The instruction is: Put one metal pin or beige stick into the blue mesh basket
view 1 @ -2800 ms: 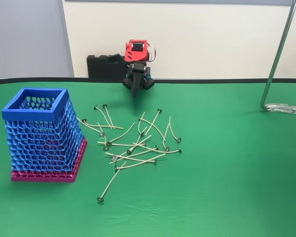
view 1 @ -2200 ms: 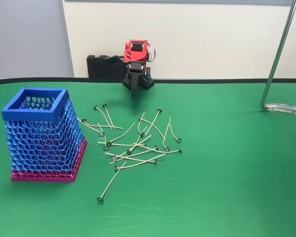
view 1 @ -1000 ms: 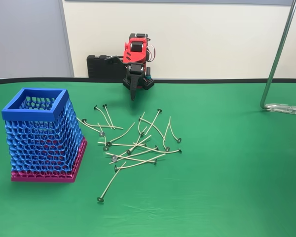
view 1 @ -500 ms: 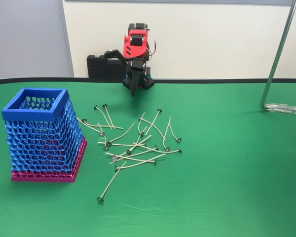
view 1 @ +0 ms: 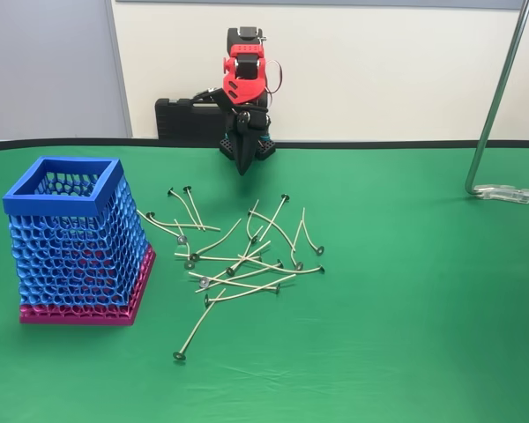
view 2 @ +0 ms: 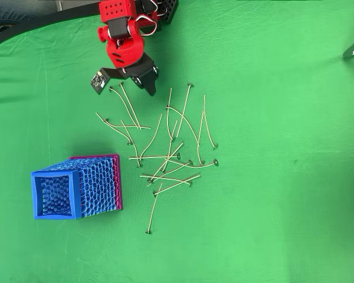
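Several thin beige sticks [view 1: 247,257] with small metal discs at their ends lie criss-crossed on the green cloth, in a loose pile [view 2: 172,147] at mid-table. The blue mesh basket [view 1: 57,205] stands upright to their left on its pink base, its square mouth open [view 2: 34,194]. My red and black gripper [view 1: 242,167] hangs at the far side of the table, pointing down with its fingers together and nothing in them. From above, the gripper [view 2: 151,90] is just beyond the farthest sticks, above the cloth.
Behind the arm a black case [view 1: 183,119] stands against the wall. A metal stand [view 1: 498,97] rises at the far right, its foot [view 1: 509,193] resting on the cloth. Open green cloth stretches to the right of the pile and in front of it.
The arm has straightened upward, its red upper part rising. The gripper tip stays near the same far spot, and the sticks and basket lie as before.
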